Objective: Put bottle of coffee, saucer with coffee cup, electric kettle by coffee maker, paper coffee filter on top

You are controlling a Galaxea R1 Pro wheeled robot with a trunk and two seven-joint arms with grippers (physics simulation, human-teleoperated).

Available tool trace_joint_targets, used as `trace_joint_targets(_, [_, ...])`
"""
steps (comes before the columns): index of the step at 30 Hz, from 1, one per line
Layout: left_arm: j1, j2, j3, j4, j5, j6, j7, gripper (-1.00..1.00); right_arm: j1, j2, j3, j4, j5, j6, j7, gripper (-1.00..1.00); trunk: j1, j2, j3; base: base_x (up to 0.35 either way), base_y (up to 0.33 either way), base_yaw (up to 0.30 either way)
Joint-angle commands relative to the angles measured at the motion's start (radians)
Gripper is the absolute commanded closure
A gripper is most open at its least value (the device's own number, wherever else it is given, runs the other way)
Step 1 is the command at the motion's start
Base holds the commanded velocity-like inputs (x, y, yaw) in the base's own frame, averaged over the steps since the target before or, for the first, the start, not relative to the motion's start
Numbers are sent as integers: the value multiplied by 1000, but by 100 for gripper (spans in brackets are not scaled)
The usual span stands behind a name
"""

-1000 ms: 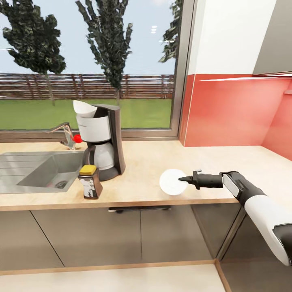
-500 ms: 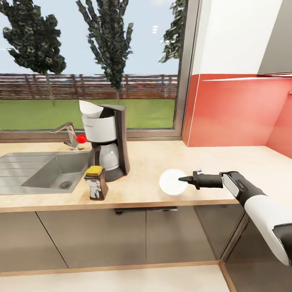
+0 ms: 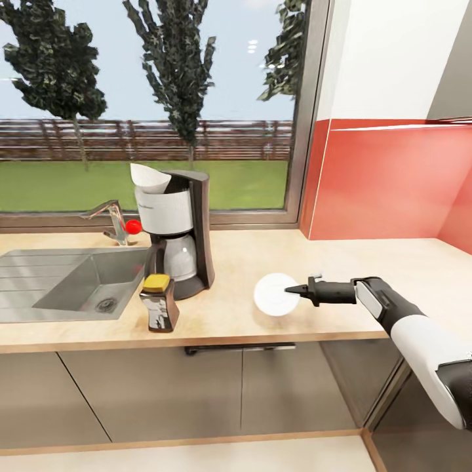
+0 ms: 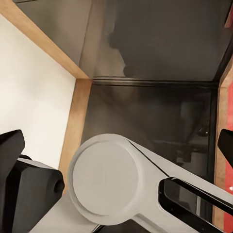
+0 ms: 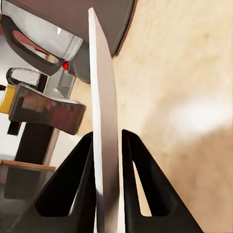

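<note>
The saucer (image 3: 276, 294) is being held at its rim by the right gripper (image 3: 292, 289) in the head view, tilted so its white face is seen, above the kitchen countertop (image 3: 341, 262) near the front edge. To its left, the coffee maker (image 3: 177, 229) is standing on the countertop beside the steel sink (image 3: 65, 282), with the paper coffee filter (image 3: 148, 178) sitting on its top. The bottle of coffee (image 3: 159, 302) is placed just in front of the machine. A tap with a red knob (image 3: 121, 225) is seen behind the sink, and a red backsplash (image 3: 387, 183) is running along the wall at the right.

In the left wrist view, the tips of the left gripper's fingers (image 4: 9, 145) are being shown at the two sides, well apart, with nothing between them. A grey robot joint (image 4: 104, 177) and dark cabinet fronts (image 4: 160, 43) are seen beyond.

In the right wrist view, the saucer (image 5: 103, 121) is being seen edge-on, clamped between the right gripper's black fingers (image 5: 77, 187). Beyond it, the coffee maker's carafe (image 5: 43, 36) and the bottle of coffee (image 5: 41, 109) are being shown over the pale wood worktop (image 5: 184, 97).
</note>
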Motion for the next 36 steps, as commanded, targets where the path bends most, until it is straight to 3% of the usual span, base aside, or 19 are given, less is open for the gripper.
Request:
trace_joint_targets(1, [0,0,8,0,-8,9,-3,-100,-1,3,5,0,-6,6,4,100,0,-1,-1,7,6,0])
trace_joint_targets(10, [0,-1,8,-1,-8,8,-3,-100,-1,58,7,1,-6,12,2,100,0,-1,-1,2,1,0])
trace_joint_targets(15, [0,-1,8,-1,-8,8,-3,-100,-1,62,8,1,-6,15,2,100,0,-1,-1,0,0,0])
trace_joint_targets(19, [0,-1,8,-1,-8,8,-3,-100,-1,95,8,0,-5,17,-1,100,0,-1,-1,0,0,0])
trace_joint_targets(25, [0,-3,8,-1,-8,8,-3,-100,-1,105,8,-1,-3,64,-2,100,0,-1,-1,0,0,0])
trace_joint_targets(29, [0,-4,8,-1,-8,8,-3,-100,-1,127,7,-1,-1,69,-4,100,0,-1,-1,0,0,0])
trace_joint_targets(30, [0,-4,8,-1,-8,8,-3,-100,-2,143,6,-1,1,70,-6,100,0,-1,-1,0,0,0])
trace_joint_targets(34, [0,-4,8,0,-8,8,-3,-100,-2,154,6,-1,3,71,-8,100,0,-1,-1,0,0,0])
trace_joint_targets(36, [0,-4,8,-1,-8,8,-3,-100,-3,175,6,-1,2,71,-10,100,0,-1,-1,0,0,0])
